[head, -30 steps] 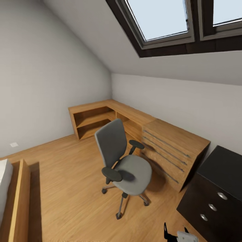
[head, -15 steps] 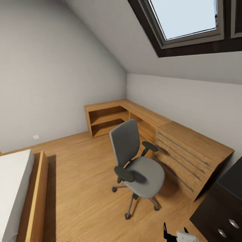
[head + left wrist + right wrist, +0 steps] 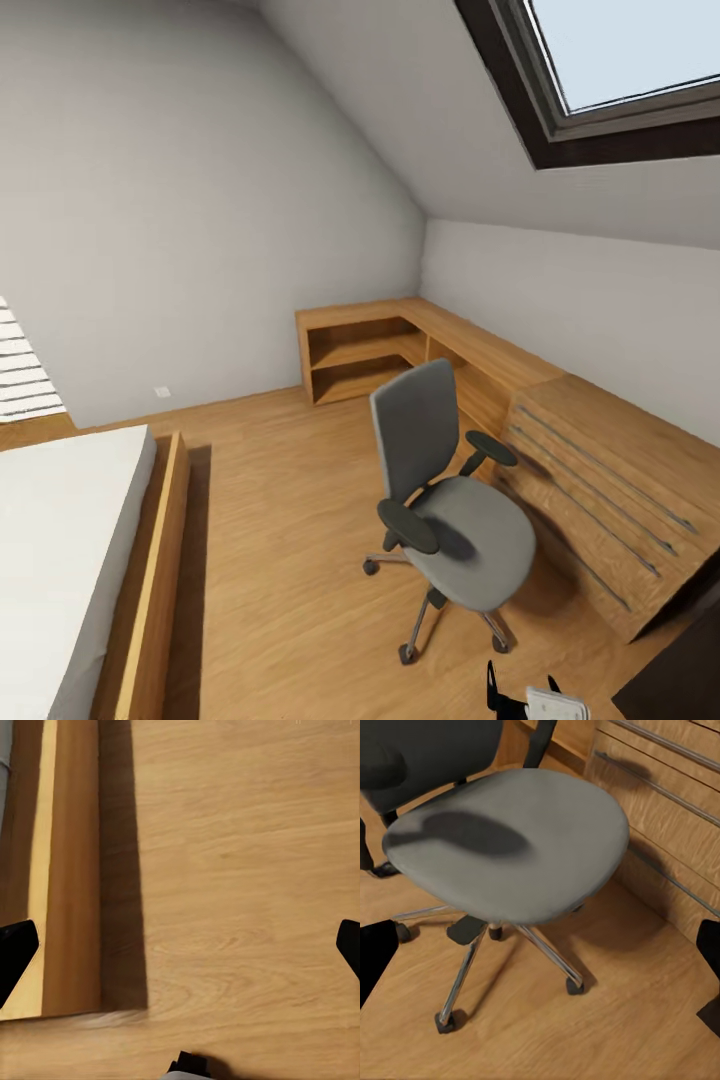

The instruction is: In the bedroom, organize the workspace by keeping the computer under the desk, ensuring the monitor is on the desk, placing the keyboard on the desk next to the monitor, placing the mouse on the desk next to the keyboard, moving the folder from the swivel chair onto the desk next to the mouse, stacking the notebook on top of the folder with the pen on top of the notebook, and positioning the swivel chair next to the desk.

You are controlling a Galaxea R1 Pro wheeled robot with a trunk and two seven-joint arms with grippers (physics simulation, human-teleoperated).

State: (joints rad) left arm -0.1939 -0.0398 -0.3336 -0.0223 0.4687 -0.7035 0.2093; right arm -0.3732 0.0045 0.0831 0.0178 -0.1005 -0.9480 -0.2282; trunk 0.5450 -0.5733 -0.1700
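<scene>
Panning leftward, the head view now includes more bed at lower left. Swivel chair sits right of centre beside the wooden counter. Left gripper and right gripper: fingers spread apart, empty.

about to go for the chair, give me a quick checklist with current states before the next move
1. Swivel chair in sight, upright on the floor: ok.
2. Folder on its seat: not ok, the seat looks bare.
3. Chair clear of the wooden counter: ok, close beside it but apart.
4. Right gripper open and empty: ok, fingers wide, pointed at the chair.
5. Left gripper open and empty: ok, over bare floor by the bed frame.
6. Black drawer unit position: right of the wooden counter, barely in view.
</scene>
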